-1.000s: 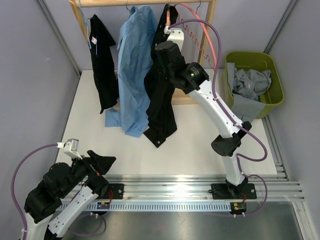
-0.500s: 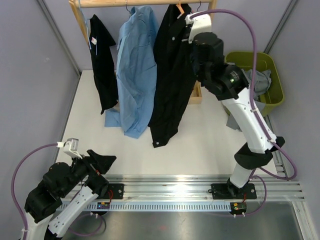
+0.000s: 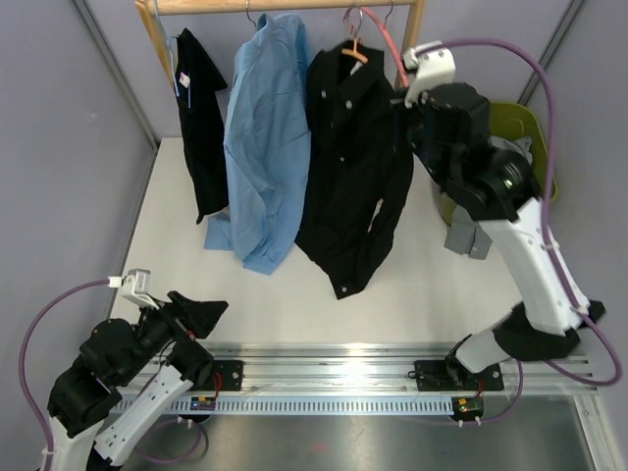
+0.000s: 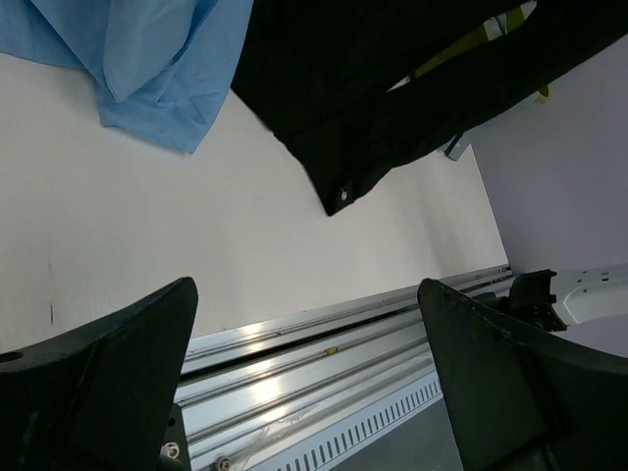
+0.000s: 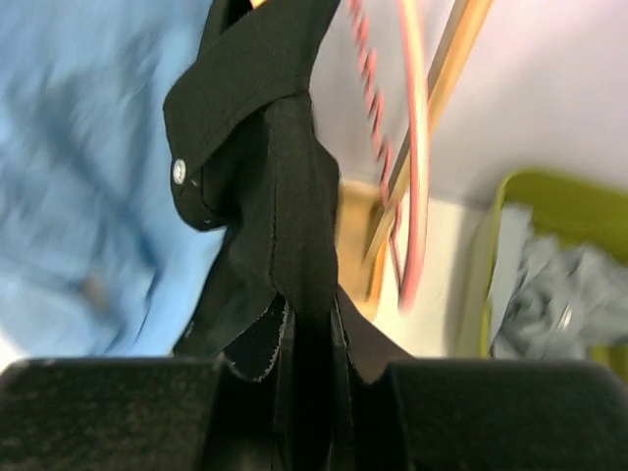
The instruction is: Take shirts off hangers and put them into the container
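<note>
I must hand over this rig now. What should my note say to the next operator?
Left hand: open, empty, parked at the near edge.
Right hand: shut on the middle black shirt, which hangs on the orange hanger.
Done: grey shirt lies in the container; pink hanger is bare.
To do: this black shirt, the light blue shirt and the left black shirt.
</note>
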You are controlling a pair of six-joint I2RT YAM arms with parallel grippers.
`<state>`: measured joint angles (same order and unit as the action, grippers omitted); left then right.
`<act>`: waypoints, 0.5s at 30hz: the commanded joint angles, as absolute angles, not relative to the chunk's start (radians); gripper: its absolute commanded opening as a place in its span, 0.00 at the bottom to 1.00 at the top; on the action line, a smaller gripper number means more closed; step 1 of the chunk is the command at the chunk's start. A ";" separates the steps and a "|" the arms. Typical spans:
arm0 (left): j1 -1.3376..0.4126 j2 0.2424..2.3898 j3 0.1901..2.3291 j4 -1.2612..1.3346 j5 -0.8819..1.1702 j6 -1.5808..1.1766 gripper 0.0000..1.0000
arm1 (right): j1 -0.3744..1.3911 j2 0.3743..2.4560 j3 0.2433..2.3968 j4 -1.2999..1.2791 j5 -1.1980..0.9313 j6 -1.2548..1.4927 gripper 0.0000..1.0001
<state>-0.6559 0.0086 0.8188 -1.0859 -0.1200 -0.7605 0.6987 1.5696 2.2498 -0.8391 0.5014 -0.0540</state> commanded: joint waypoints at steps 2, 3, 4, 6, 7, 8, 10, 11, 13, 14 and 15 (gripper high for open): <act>-0.658 0.084 0.842 -0.941 -0.098 -0.730 0.99 | 0.719 1.223 2.059 -0.912 0.358 0.122 0.00; -0.658 0.121 0.848 -0.925 -0.098 -0.715 0.99 | 0.719 1.191 2.030 -0.935 0.338 0.135 0.00; -0.658 0.150 0.854 -0.904 -0.091 -0.704 0.99 | 0.721 1.163 2.010 -0.966 0.292 0.152 0.00; -0.658 0.199 0.873 -0.832 -0.084 -0.674 0.99 | 0.721 1.092 1.959 -1.044 0.244 0.190 0.00; -0.658 0.262 0.894 -0.806 -0.078 -0.663 0.99 | 0.721 1.074 1.941 -1.067 0.195 0.202 0.00; -0.658 0.293 0.908 -0.752 -0.078 -0.652 0.99 | 0.721 1.031 1.898 -1.098 0.172 0.225 0.00; -0.658 0.398 0.937 -0.694 -0.074 -0.627 0.99 | 0.721 0.982 1.809 -1.098 0.086 0.241 0.00; -0.658 0.440 0.974 -0.630 -0.066 -0.611 0.99 | 0.721 0.942 1.781 -1.106 0.065 0.256 0.00; -0.660 0.515 1.017 -0.574 -0.049 -0.606 0.99 | 0.719 0.905 1.699 -1.108 0.022 0.276 0.00; -0.660 0.597 1.063 -0.522 -0.041 -0.603 0.99 | 0.721 0.870 1.674 -1.111 0.011 0.293 0.00; -0.660 0.632 1.090 -0.499 -0.035 -0.595 0.99 | 0.721 0.852 1.648 -1.108 0.005 0.304 0.00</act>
